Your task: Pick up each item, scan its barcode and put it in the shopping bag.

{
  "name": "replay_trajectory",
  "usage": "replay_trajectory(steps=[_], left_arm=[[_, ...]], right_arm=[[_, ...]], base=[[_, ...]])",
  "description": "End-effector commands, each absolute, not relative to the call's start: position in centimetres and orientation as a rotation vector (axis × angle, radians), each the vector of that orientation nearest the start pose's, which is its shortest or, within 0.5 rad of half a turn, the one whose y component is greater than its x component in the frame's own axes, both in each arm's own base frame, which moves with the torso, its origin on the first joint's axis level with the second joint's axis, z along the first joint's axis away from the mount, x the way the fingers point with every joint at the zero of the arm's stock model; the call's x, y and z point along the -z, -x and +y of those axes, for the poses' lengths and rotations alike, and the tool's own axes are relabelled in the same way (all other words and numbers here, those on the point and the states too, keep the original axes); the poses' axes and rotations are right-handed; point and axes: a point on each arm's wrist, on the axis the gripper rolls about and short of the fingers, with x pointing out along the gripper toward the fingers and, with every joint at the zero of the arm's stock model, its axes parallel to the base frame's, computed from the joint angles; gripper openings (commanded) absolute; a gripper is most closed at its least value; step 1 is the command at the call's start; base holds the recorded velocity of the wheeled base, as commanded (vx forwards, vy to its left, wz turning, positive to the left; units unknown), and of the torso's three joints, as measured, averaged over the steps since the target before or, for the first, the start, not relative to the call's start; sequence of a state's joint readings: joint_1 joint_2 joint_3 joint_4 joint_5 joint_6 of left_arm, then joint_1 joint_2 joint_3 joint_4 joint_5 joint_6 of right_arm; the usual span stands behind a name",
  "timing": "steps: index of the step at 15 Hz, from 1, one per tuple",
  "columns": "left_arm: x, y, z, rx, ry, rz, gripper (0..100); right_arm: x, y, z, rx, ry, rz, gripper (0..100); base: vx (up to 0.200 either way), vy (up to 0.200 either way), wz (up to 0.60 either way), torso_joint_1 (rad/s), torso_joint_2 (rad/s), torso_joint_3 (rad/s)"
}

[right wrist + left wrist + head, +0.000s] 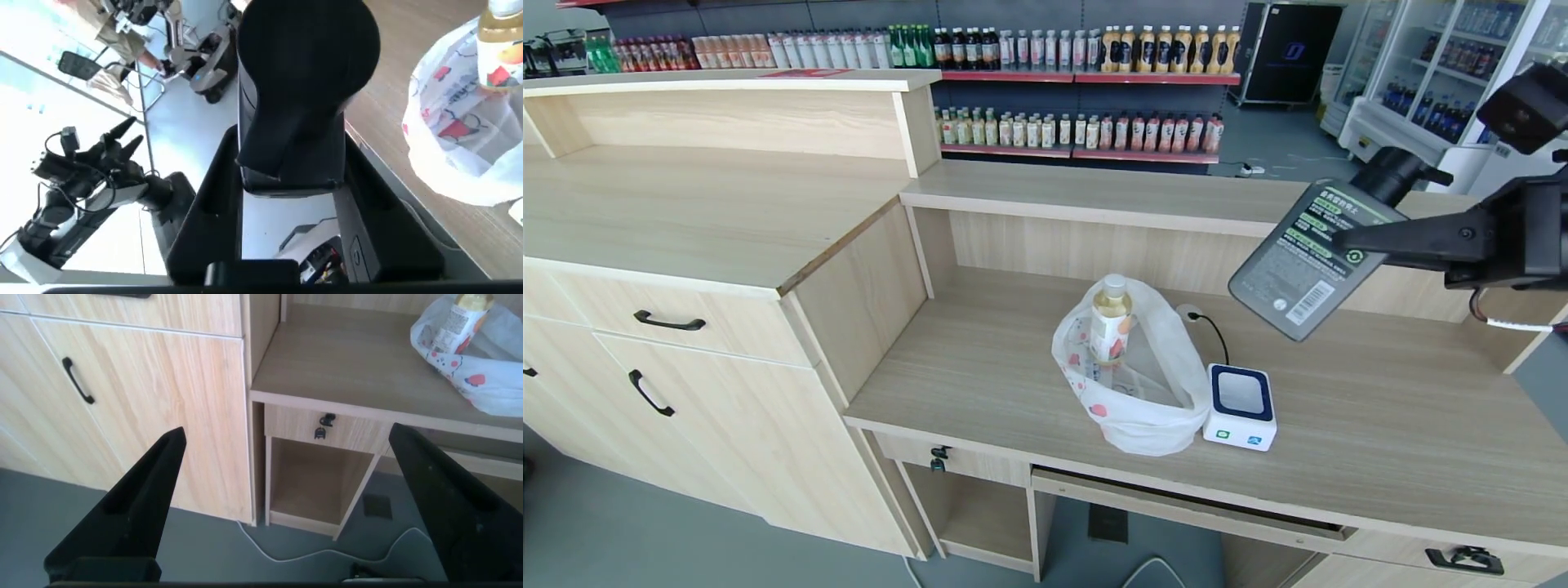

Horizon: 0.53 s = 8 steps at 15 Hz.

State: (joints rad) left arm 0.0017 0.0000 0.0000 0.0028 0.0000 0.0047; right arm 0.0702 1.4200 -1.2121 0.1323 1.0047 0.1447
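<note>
Checkout surface (1380, 408): our right hand (1356, 238) clamps the grey bottle (1286, 278); we should turn its barcode (1311, 302) down over the scanner (1240, 406). Left hand (286, 433) wide open, empty.

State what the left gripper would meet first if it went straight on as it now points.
The open left gripper would likely meet the desk's small drawer front; depth is unclear, so perhaps the open compartment beneath.

Bright even light; soft shadow under counter (1013, 359); floor (49, 163) glare in right wrist view.
</note>
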Motion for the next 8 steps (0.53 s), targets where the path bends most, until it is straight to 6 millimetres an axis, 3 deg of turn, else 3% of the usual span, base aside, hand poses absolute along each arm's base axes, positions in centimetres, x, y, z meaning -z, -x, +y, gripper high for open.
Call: replay_trajectory(steps=[1, 8], left_arm=[[-7.5, 2.3, 0.0, -0.002, -0.005, 0.005, 100], [-7.5, 2.3, 0.0, -0.002, -0.005, 0.005, 100]], right_arm=[[-32.2, -20.6, 4.6, -1.111, -0.266, 0.35, 0], [-32.0, -15.7, 7.4, -1.305, -0.232, 0.376, 0]], base=[[0.0, 0.0, 0.0, 0.0, 0.0, 0.0], [0.0, 0.0, 0.0, 0.0, 0.0, 0.0]])
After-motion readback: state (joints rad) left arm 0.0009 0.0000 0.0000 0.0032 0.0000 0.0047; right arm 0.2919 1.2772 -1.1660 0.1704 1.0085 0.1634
